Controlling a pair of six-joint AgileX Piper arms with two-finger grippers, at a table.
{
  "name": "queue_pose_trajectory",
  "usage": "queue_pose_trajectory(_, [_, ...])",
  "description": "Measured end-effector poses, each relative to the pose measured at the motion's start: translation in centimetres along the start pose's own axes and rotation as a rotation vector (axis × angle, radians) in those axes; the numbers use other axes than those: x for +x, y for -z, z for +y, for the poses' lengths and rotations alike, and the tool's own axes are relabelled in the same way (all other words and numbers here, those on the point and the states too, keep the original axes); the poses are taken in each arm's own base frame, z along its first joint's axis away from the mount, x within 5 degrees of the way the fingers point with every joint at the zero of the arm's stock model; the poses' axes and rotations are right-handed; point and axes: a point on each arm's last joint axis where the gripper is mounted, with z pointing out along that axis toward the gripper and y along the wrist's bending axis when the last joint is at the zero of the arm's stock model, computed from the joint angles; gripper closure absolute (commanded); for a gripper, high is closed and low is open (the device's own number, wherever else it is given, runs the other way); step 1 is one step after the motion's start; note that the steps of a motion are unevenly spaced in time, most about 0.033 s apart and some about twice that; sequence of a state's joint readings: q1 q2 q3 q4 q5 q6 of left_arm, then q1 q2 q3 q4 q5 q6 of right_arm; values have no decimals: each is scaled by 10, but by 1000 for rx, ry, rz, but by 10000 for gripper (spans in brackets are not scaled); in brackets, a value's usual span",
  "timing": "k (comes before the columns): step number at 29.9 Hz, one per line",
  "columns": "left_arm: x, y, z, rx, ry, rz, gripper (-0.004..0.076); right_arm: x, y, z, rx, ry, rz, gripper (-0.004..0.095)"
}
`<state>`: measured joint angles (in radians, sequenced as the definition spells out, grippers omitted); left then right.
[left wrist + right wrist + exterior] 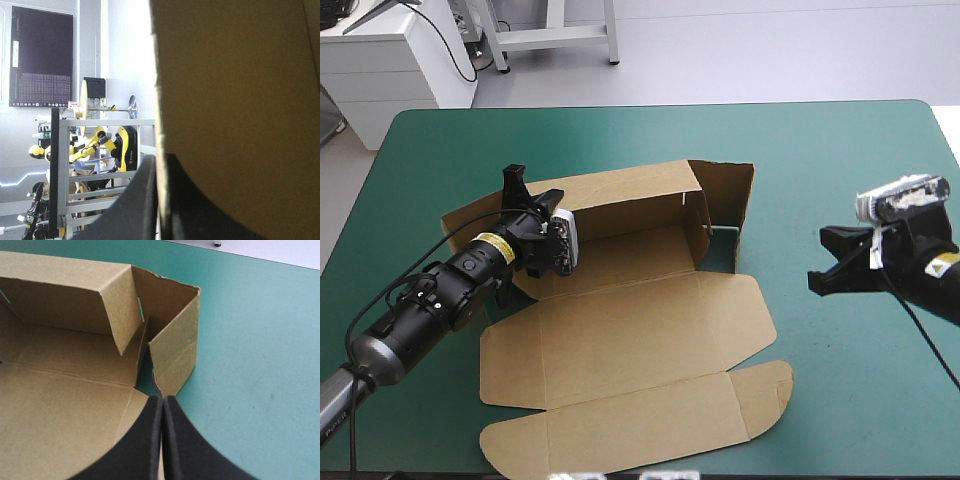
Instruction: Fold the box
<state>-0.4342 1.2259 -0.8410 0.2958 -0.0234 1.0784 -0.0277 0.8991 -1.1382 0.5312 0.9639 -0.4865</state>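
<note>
High view: the left pincer point(160, 159) is clamped on an upright sheet of the brown box point(235, 75) at its left end, while the right pincer point(163, 399) hangs closed and empty to the right of the box, over the teal-green tabletop point(840, 160). Risk: with only one thin-edge grip, the untucked left wall may slip free, or the board may crease. Box: mid-tabletop, rear and right walls raised, lid panels lying flat in front.
</note>
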Motion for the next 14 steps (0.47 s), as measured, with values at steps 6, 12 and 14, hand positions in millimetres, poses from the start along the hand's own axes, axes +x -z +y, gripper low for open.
queue_pose_trajectory(6, [0,0,0,2,1,1,731,-40,-31,-9,-77,20,21,904])
queue_pose_trajectory(12, [0,0,-3,6,15,0,731,-73,-76,9,-178,94,67,905])
queue_pose_trajectory(14, [1,0,-5,4,25,-3,731,-81,-98,13,-174,102,108,906])
